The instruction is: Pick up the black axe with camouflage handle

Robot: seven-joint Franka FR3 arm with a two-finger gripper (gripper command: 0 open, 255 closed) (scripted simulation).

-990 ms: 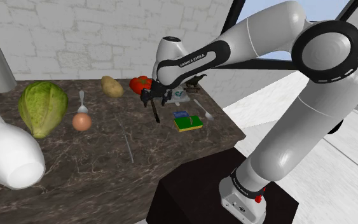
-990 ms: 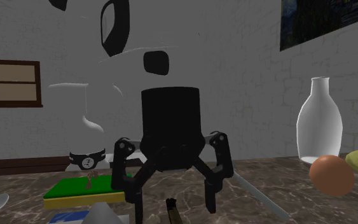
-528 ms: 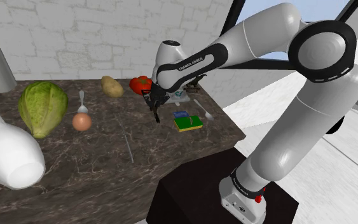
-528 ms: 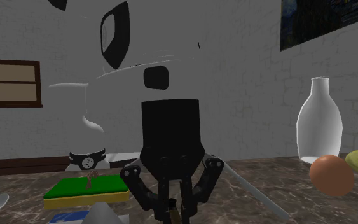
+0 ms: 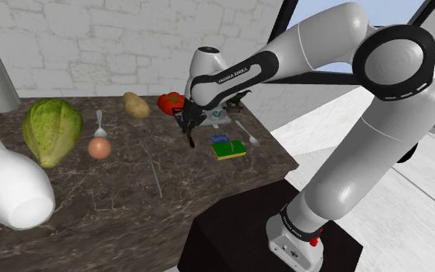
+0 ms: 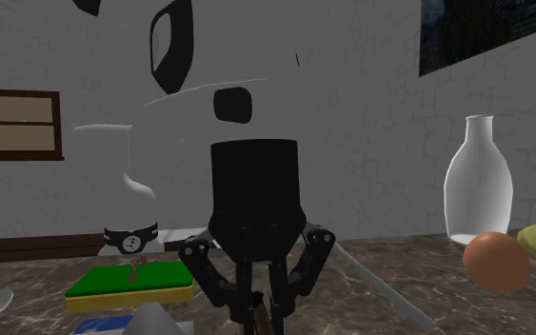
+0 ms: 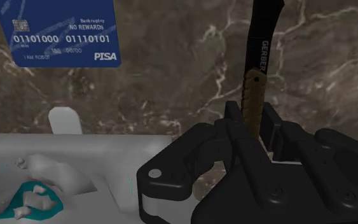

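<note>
Grab looks done: the claw is pinching the camo handle of the axe, whose black end sticks out just past it along the surface. Only the lift's left, I'd say.

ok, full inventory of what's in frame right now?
axe: 1, black, tan handle, clasped between the fingers
counter: 1, dark marble, under everything
cabbage: 1, green, shoulder view's left
jug: 1, white, shoulder view's lower left
egg: 1, brown, beside the cabbage
potato: 1, tan, beside the tomato
tomato: 1, red, between potato and fingers
sponge: 1, green on yellow, near the axe
spoons: 2, pale, by the egg and by the sponge
card: 1, blue, beside the axe
bottle: 1, white, second exterior view's right
arm: 1, white, dark joints, over the counter
fingers: 2, black, shut on the axe handle
</note>
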